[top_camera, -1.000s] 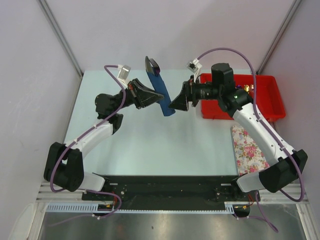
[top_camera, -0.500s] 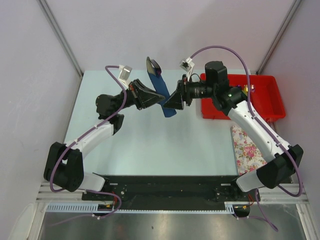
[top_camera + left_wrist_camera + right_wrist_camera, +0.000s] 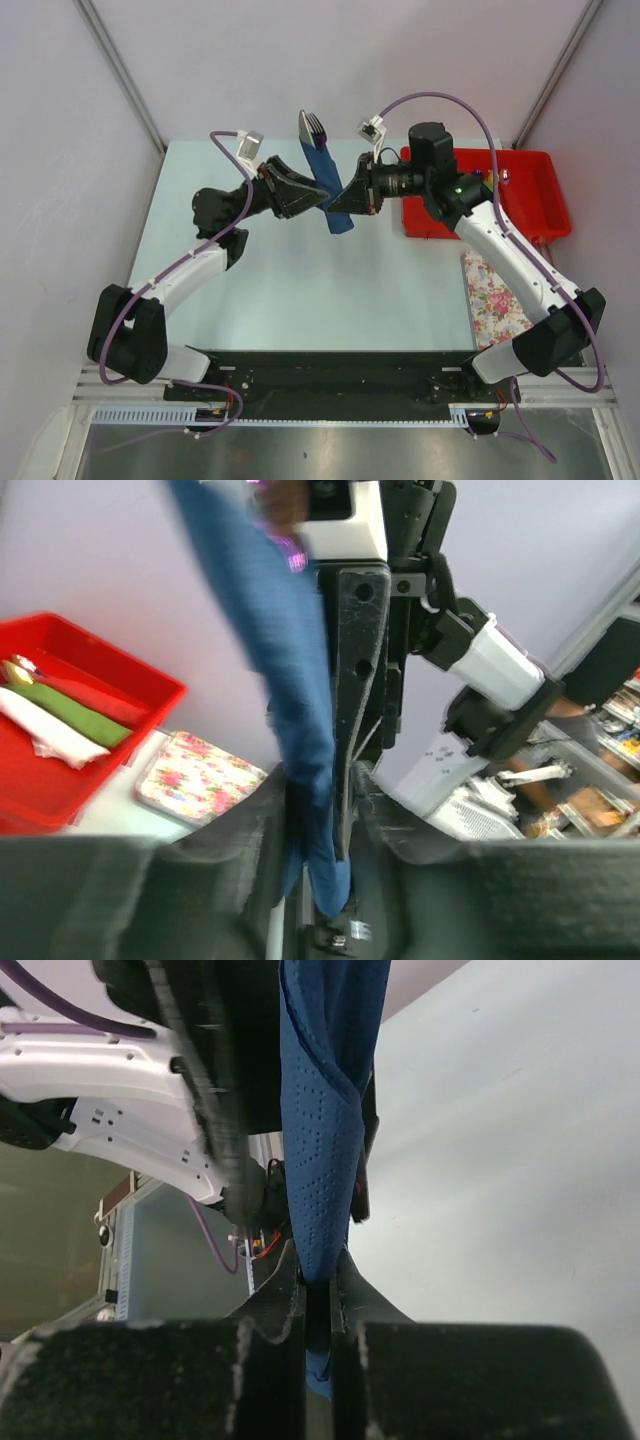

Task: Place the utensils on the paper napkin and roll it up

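The step in hand was judged to be a mid-air handover of the rolled paper napkin (image 3: 322, 168) between the two arms, above the far half of the table (image 3: 300, 290). To be done well, the roll should be carried by one firm pinch before the other is freed; the pinch should be laid across all the wrapped layers, so that the loose edge is not let go to unfurl; the freed jaws should be drawn straight off sideways, not dragged along the paper; and the roll should be kept from tipping over, lest the utensils (image 3: 312, 126) slide out of an open end.

The right gripper (image 3: 342, 205) was seen clamped on the napkin; in its wrist view the fingertips (image 3: 285, 1305) were pressed together on the lower end of the paper. The left gripper (image 3: 316, 200) was set around the same stretch from the other side; its jaws looked slightly parted, but whether the paper was gripped by them could not be told.

The napkin was a dark navy roll, held tilted, its upper end away from the arm bases; a dotted emboss and a lengthwise fold were shown in the right wrist view. Fork tines and a slim grey piece stuck out of the upper end. The red bin (image 3: 545, 205) and the flowered cloth (image 3: 495, 290) lay close together, to the right.
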Robot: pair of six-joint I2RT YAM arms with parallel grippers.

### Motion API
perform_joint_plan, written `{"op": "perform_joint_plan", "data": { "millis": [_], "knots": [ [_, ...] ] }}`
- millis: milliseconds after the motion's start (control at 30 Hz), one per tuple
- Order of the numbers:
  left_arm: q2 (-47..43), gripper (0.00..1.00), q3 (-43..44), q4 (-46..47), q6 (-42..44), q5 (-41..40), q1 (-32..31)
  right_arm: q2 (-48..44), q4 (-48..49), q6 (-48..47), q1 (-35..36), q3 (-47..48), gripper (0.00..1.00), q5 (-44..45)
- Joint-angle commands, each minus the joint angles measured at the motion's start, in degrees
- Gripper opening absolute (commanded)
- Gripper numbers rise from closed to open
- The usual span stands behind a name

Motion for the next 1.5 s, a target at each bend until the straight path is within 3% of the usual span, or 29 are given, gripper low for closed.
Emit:
{"op": "perform_joint_plan", "data": {
  "millis": [0, 100, 133, 300, 433, 567, 700, 1000, 1467],
  "knots": [
    [-1.9, 0.53, 1.5, 0.4, 3.2, -1.9, 0.0, -0.6, 0.1, 1.8, -3.5, 0.2, 0.0, 1.9],
    [-3.4, 0.73, 1.3, -5.2, 7.3, -2.3, 1.2, -0.6, -0.6, 2.6, -6.1, 0.5, 0.0, 1.6],
    [-4.3, 0.76, 1.3, -9.1, 10.5, -2.3, 1.5, -0.7, -1.2, 2.5, -7.7, 0.4, 0.0, 1.7],
    [-8.0, 0.79, 2.5, -27.7, 25.4, -1.7, 2.6, -0.7, -5.6, -0.1, -14.9, -1.8, 0.0, 1.5],
    [-10.7, 0.8, 2.8, -35.9, 35.7, -1.2, 2.6, 2.2, -10.9, -4.7, -24.4, -1.6, 0.0, 0.5],
    [-12.1, 0.8, 2.7, -41.0, 40.1, -0.6, 2.6, 7.4, -16.1, -11.2, -34.0, 0.4, 0.0, -0.3],
    [-12.4, 0.8, 2.6, -44.0, 42.0, -0.2, 2.6, 14.9, -21.6, -16.5, -38.5, 3.9, 0.0, -0.6],
    [-10.3, 0.8, 4.2, -49.2, 45.9, 0.0, 2.7, 30.9, -27.8, -22.7, -41.8, 13.1, 0.0, -2.9],
    [-5.1, 0.79, 7.4, -53.4, 47.5, -0.6, 2.7, 48.5, -31.4, -21.2, -41.9, 24.4, 0.0, -6.9]
  ]
}}
